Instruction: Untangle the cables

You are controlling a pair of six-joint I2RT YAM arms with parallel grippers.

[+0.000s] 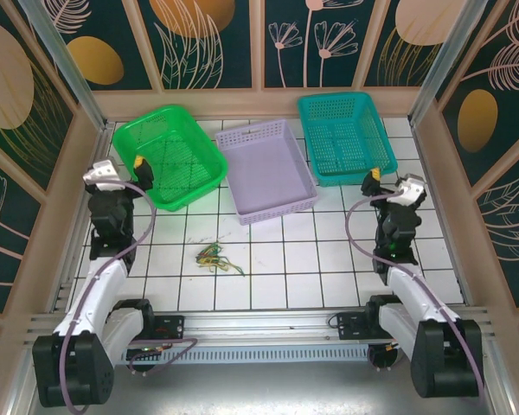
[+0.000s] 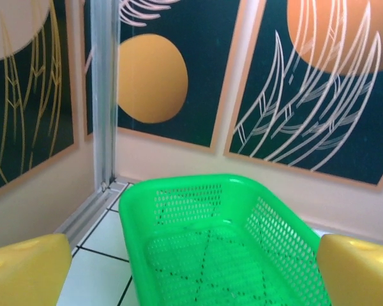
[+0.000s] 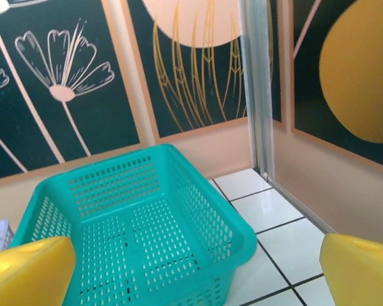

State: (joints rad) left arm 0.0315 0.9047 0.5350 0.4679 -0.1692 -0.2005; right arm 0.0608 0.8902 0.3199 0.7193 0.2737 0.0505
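A: Where are things sitting?
B: Above the white tiled tabletop (image 1: 329, 259), left jaws and right jaws are hanging wide open, empty; the thin yellow, green and red cables (image 1: 214, 256) are lying bunched near the front.
A: Handling?
B: Likely light, limp; I'm favouring a loose outer strand.

Three baskets line the far edge of the table (image 1: 329, 259), set close side by side: green basket (image 1: 169, 156) at the far left corner, lilac basket (image 1: 266, 170) in the middle, teal basket (image 1: 343, 137) toward the far right. The near half is open tile, except for the cables (image 1: 216, 256) bunched left of centre. Panel walls (image 1: 212, 43) close the far, left and right sides.
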